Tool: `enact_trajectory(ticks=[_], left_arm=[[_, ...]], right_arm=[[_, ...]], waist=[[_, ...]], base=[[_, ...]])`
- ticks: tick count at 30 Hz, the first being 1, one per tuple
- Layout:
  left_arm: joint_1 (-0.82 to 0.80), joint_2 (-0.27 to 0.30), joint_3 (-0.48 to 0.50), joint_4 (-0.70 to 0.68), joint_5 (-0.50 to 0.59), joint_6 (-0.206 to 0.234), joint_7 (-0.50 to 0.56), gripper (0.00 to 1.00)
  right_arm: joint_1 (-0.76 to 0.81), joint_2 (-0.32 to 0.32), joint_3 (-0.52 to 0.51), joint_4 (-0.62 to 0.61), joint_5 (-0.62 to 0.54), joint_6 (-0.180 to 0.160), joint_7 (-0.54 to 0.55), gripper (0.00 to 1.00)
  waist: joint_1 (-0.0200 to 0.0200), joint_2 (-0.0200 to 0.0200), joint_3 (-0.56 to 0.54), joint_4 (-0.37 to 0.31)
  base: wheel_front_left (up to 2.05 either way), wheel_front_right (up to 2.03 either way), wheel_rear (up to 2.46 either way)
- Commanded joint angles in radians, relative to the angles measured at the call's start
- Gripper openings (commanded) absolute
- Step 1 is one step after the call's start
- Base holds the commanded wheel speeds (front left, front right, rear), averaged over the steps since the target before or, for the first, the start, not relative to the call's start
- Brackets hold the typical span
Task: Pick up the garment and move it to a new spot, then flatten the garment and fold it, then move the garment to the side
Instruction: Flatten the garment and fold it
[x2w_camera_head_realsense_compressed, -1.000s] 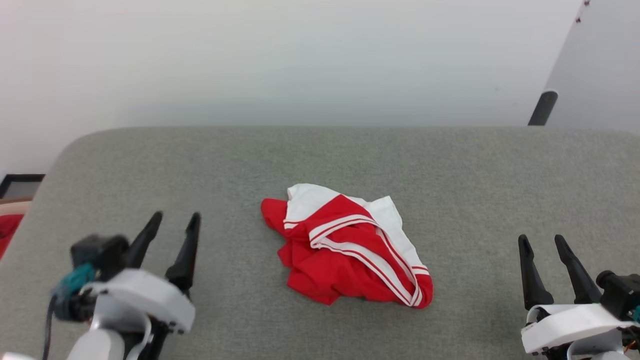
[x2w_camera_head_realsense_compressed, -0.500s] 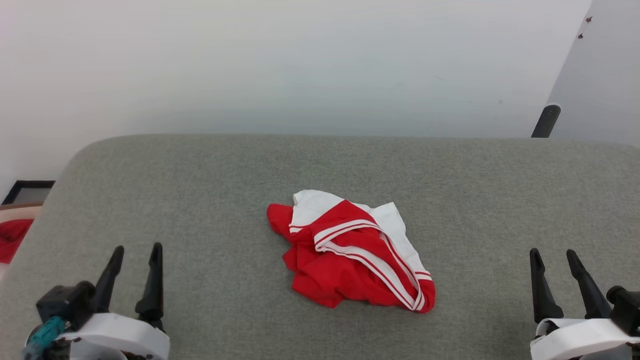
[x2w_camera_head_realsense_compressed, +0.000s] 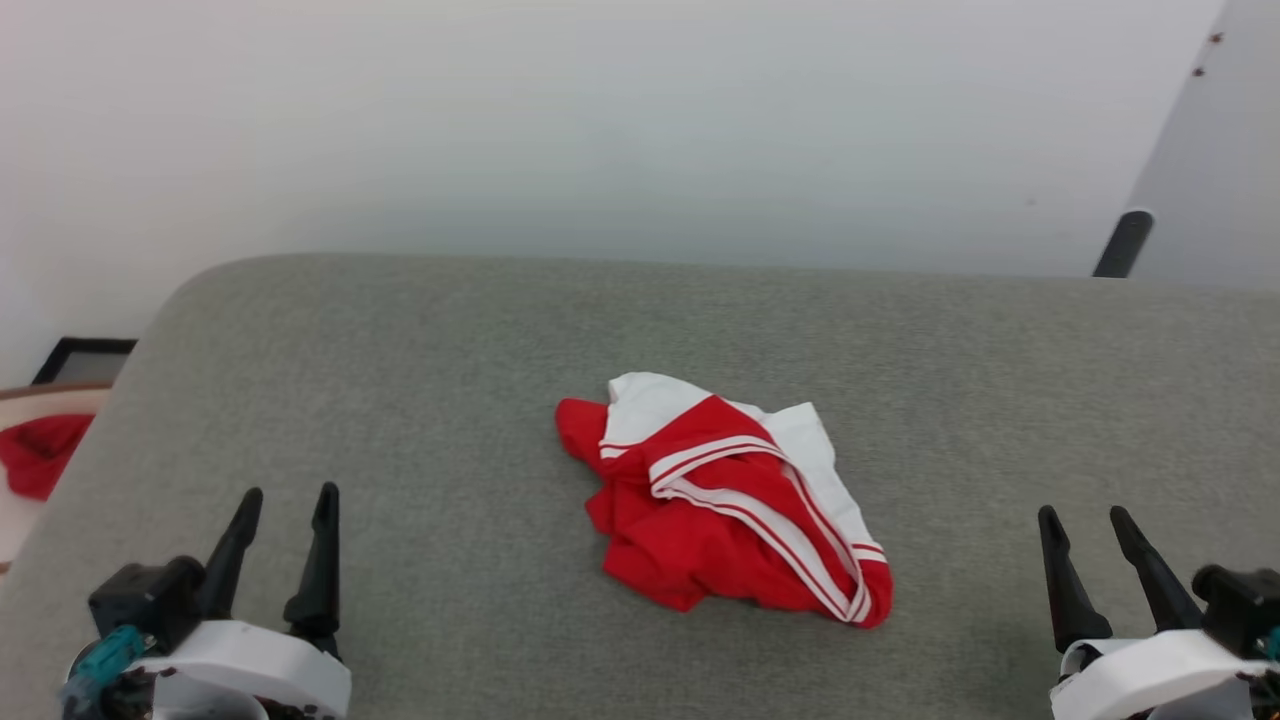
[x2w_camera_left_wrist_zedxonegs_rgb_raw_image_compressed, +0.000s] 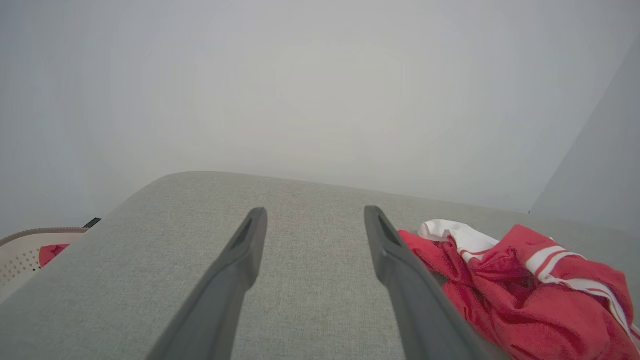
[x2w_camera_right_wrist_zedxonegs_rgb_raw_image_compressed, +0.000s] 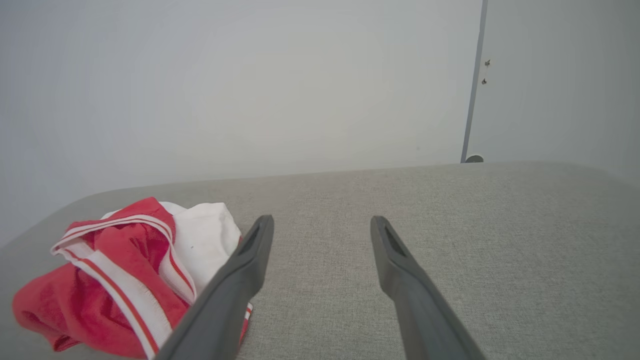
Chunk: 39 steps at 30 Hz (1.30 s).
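Since a second ago the left hand (x2w_camera_head_realsense_compressed: 288, 490) has drawn back and lower, toward the near left corner of the table (x2w_camera_head_realsense_compressed: 400, 350); the head camera has shifted too. Both hands have their fingers spread wide and hold nothing, the right hand (x2w_camera_head_realsense_compressed: 1083, 511) at the near right. Between them, well apart from each, the garment (x2w_camera_head_realsense_compressed: 720, 500) lies crumpled on the grey table, red with white striped trim. Beyond the table's left edge a pale perforated basket (x2w_camera_left_wrist_zedxonegs_rgb_raw_image_compressed: 20, 250) holds a plain red cloth (x2w_camera_left_wrist_zedxonegs_rgb_raw_image_compressed: 50, 253).
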<state>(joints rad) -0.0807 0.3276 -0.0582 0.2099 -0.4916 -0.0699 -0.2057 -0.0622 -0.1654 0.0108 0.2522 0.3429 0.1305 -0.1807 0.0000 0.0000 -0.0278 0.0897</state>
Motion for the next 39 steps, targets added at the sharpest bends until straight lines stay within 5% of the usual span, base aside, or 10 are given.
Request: enact_trajectory(ticks=[1, 27, 35, 36, 37, 38, 39], left_arm=[[-0.009, 0.0, -0.001, -0.003, 0.002, 0.004, 0.001, 1.0], [-0.128, -0.077, -0.098, 0.008, 0.012, -0.002, -0.015, 1.0], [-0.164, -0.094, -0.107, 0.04, 0.0, -0.009, -0.028, 1.0], [-0.168, -0.096, -0.107, 0.045, 0.0, -0.01, -0.03, 1.0], [-0.172, -0.097, -0.107, 0.049, 0.0, -0.01, -0.031, 1.0], [-0.175, -0.099, -0.107, 0.052, -0.003, -0.011, -0.033, 1.0], [-0.179, -0.1, -0.107, 0.056, -0.004, -0.012, -0.035, 1.0]], right_arm=[[-0.01, -0.005, 0.006, -0.003, 0.001, 0.0, 0.007, 1.0], [-0.175, -0.166, 0.196, 0.004, 0.186, 0.0, 0.494, 1.0], [-0.221, -0.162, 0.216, 0.074, 0.192, 0.0, 0.577, 1.0], [-0.226, -0.159, 0.22, 0.085, 0.193, 0.0, 0.586, 0.76], [-0.234, -0.158, 0.223, 0.096, 0.194, 0.0, 0.591, 0.27], [-0.242, -0.158, 0.224, 0.103, 0.191, 0.0, 0.589, 0.0], [-0.247, -0.16, 0.226, 0.113, 0.185, 0.0, 0.589, 0.0]], waist=[[0.0, 0.0, 0.008, 0.017], [0.0, 0.0, 0.215, 0.194], [0.0, 0.0, 0.251, 0.215], [0.0, 0.0, 0.253, 0.216], [0.0, 0.0, 0.255, 0.216], [0.0, 0.0, 0.257, 0.216], [0.0, 0.0, 0.257, 0.215]], base=[[0.0, 0.0, 0.0], [0.0, 0.0, 0.0], [0.0, 0.0, 0.0], [0.0, 0.0, 0.0], [0.0, 0.0, 0.0], [0.0, 0.0, 0.0], [0.0, 0.0, 0.0]])
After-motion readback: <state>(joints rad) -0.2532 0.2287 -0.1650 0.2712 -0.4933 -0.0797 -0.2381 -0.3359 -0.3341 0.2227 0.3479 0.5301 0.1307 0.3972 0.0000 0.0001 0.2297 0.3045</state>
